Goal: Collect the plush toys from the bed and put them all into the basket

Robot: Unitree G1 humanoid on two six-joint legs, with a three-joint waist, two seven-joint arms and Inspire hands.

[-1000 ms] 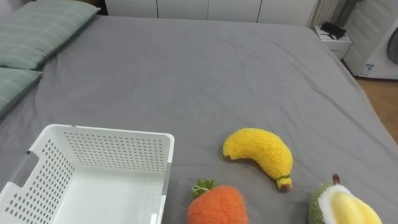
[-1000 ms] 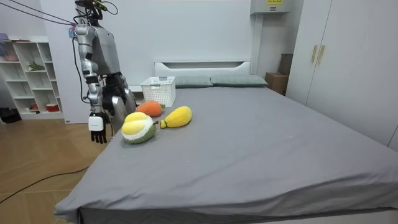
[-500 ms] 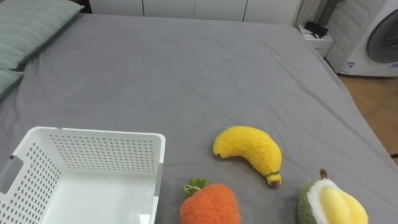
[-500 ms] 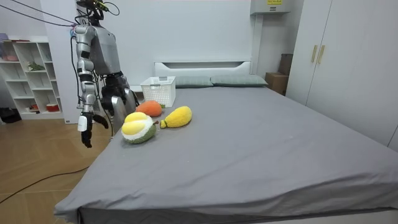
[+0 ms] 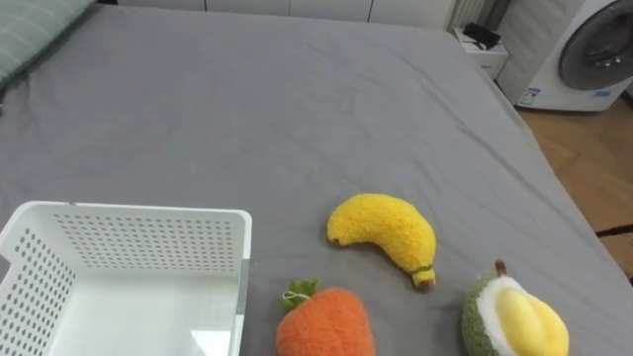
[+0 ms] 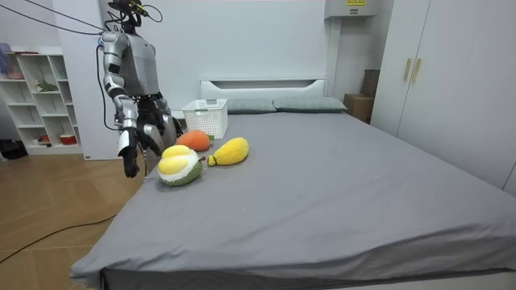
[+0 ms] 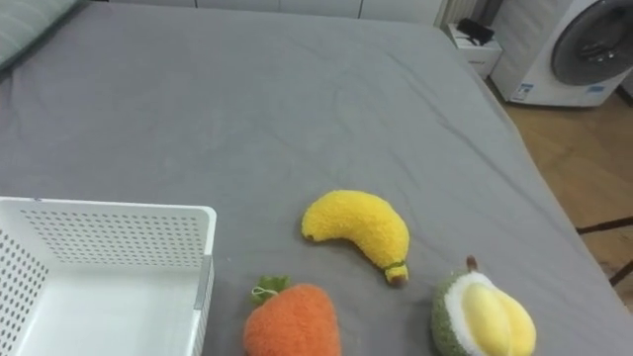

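Toys all out on the bed (image 5: 247,109), none in the basket yet.
Plush banana (image 5: 388,229), carrot (image 5: 324,321) and durian (image 5: 512,316) lay on the grey cover right of the white basket (image 5: 148,225), the carrot nearest it. At the bedside, the robot's right hand (image 6: 131,158) hung beside the durian, fingers loose, holding nothing. Reach step, by my call: that hand needed to get over a toy and close round it.
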